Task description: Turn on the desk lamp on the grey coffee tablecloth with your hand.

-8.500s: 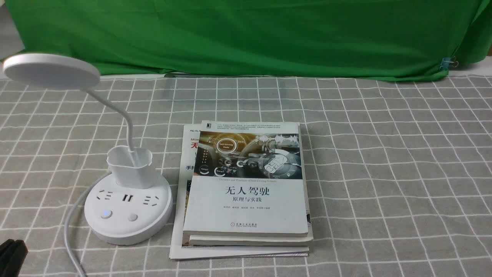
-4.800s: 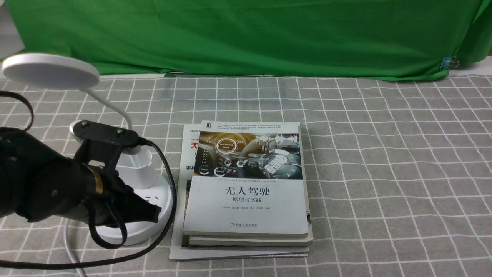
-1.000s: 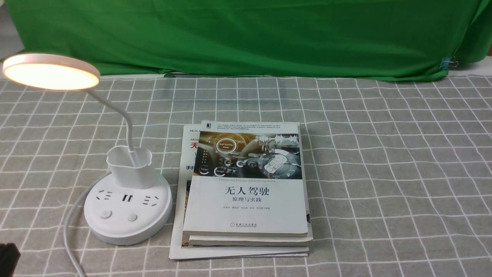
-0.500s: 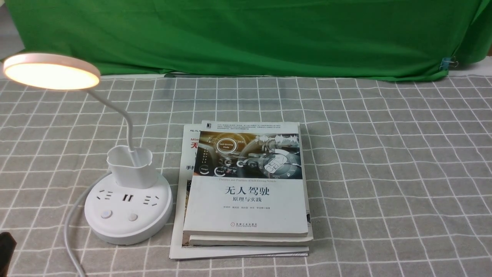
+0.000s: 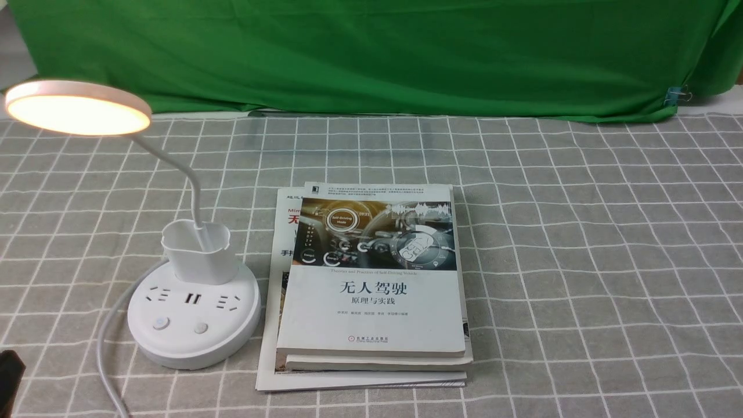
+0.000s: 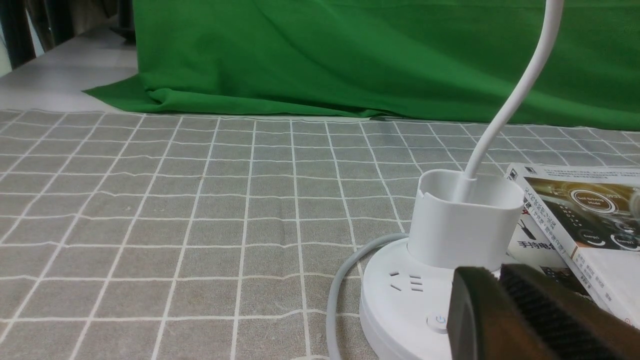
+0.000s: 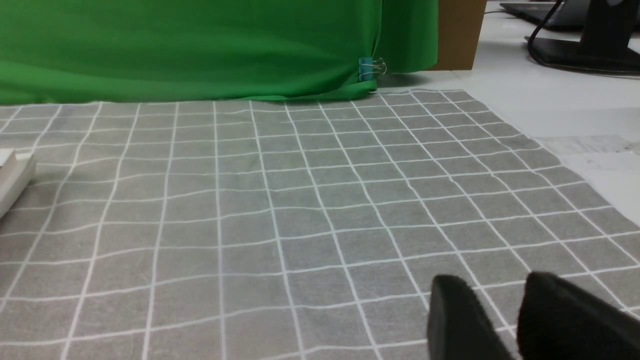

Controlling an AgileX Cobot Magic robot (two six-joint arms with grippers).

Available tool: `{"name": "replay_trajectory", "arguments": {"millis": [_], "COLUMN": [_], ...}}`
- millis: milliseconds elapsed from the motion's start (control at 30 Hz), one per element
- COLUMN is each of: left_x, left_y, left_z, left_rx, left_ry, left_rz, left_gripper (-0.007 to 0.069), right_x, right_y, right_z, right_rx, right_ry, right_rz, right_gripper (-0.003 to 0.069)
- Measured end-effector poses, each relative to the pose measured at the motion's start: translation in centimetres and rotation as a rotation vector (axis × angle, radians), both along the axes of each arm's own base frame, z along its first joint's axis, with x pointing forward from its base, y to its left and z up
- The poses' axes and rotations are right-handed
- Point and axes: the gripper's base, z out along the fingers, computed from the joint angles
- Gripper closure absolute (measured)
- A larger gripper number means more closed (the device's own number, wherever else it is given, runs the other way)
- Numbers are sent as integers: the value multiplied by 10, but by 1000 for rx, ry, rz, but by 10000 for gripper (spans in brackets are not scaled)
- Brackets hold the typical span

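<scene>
While the desk lamp (image 5: 78,107) is lit, left gripper (image 6: 497,270): fingers pressed together with nothing pinched that I can see; in the front view only a dark tip pokes in near the base

Lit-side button (image 5: 161,323): bluish, close to where my left arm would pass; a stray second press could put the light out, if this is the switch, and I'd be back to square one

Other button (image 5: 201,328): just beside it, function unknown to me; a sideways slip of the fingertips could catch it

Base (image 5: 194,345): sits flat on the grey coffee tablecloth (image 5: 580,261), robot's left of the books; a low sweep could shove it and ruck the cloth

White cord (image 5: 107,348): curves round the base toward my side; snagging it on withdrawal would drag the lamp

Neck (image 5: 191,180): thin, leaning; any arm lift under the head could knock it

Books (image 5: 371,313): close beside the base, minor bump risk

Right gripper (image 7: 492,280): fingers spread, over by the bare cloth, not needed

My call: job looks done, so back off clear and press nothing
</scene>
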Motion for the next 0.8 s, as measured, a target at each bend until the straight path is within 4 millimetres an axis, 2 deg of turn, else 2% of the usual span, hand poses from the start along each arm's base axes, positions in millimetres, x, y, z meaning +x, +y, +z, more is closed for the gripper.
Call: {"name": "replay_trajectory", "arguments": {"millis": [800], "left_x": [0], "left_y": [0], "left_z": [0], "left_rx": [0], "left_ry": [0], "left_rz": [0], "left_gripper": [566], "right_x": [0], "right_y": [0], "right_z": [0], "right_rx": [-1], "right_ry": [0], "right_rz": [0], "right_gripper": [414]}}
